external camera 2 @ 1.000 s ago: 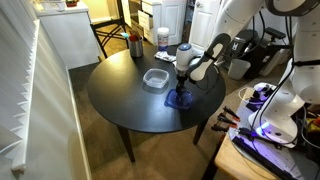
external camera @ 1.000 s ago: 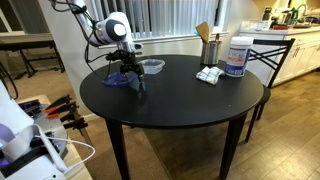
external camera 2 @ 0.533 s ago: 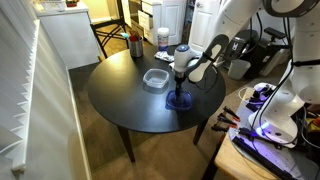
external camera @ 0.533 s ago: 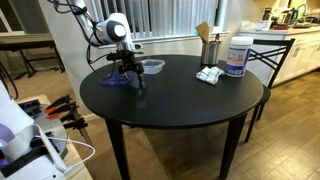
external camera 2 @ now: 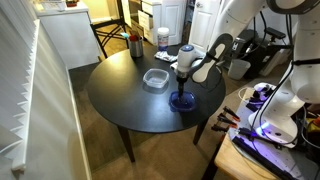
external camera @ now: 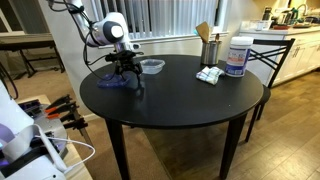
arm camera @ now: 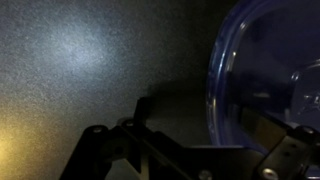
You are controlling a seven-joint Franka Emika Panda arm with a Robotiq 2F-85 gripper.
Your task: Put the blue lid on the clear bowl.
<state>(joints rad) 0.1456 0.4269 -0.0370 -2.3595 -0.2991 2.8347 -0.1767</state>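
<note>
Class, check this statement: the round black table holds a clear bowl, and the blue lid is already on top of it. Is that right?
Not quite. The clear bowl does stand on the round black table, but it is uncovered. The blue lid is beside the bowl and apart from it, nearer the table's edge, at the robot's hand. An exterior view shows the gap between lid and bowl.

I nudged the gripper and the blue lid beneath it a touch farther from the clear bowl, nearer the table's edge.
</note>
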